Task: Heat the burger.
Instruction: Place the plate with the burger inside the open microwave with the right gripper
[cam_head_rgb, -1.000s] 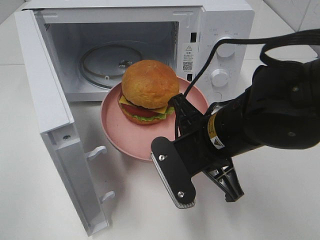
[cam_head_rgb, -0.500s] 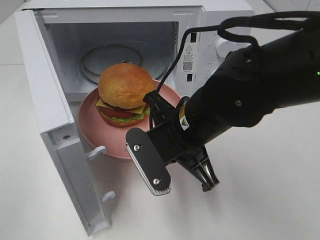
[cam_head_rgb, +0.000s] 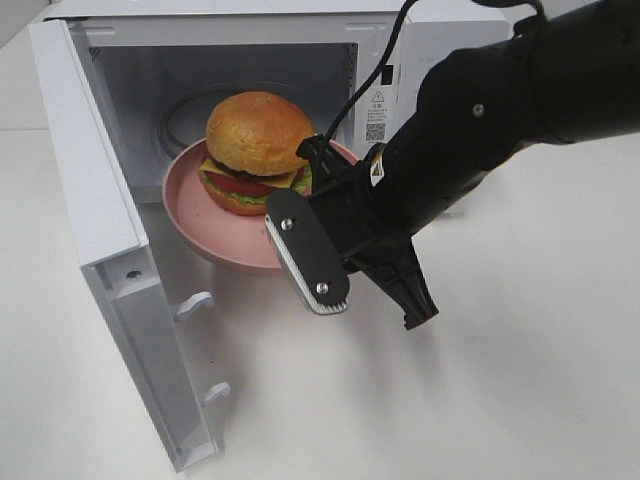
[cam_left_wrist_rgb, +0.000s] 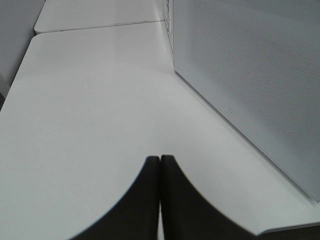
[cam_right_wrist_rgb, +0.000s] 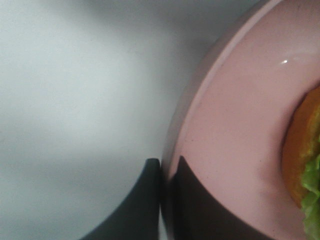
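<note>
The burger (cam_head_rgb: 255, 135), with a golden bun over cheese, tomato and lettuce, sits on a round pink plate (cam_head_rgb: 215, 235). The plate hangs tilted at the mouth of the open microwave (cam_head_rgb: 430, 40), its far edge just inside the cavity. My right gripper (cam_head_rgb: 335, 185) is shut on the plate's right rim. In the right wrist view its fingers (cam_right_wrist_rgb: 150, 200) pinch the pink plate's rim (cam_right_wrist_rgb: 235, 125), and the burger's edge (cam_right_wrist_rgb: 305, 155) shows at the side. My left gripper (cam_left_wrist_rgb: 160, 159) is shut on nothing, over bare table beside a perforated white wall (cam_left_wrist_rgb: 250, 75).
The microwave door (cam_head_rgb: 110, 260) stands swung open on the left, close to the plate's left rim. A glass turntable (cam_head_rgb: 180, 115) lies inside the cavity behind the burger. The control knobs are hidden behind my right arm. White table lies in front and to the right.
My right gripper has carried the plate and burger up and to the left, from just in front of the microwave to its opening. The left gripper view gives no earlier frame.
</note>
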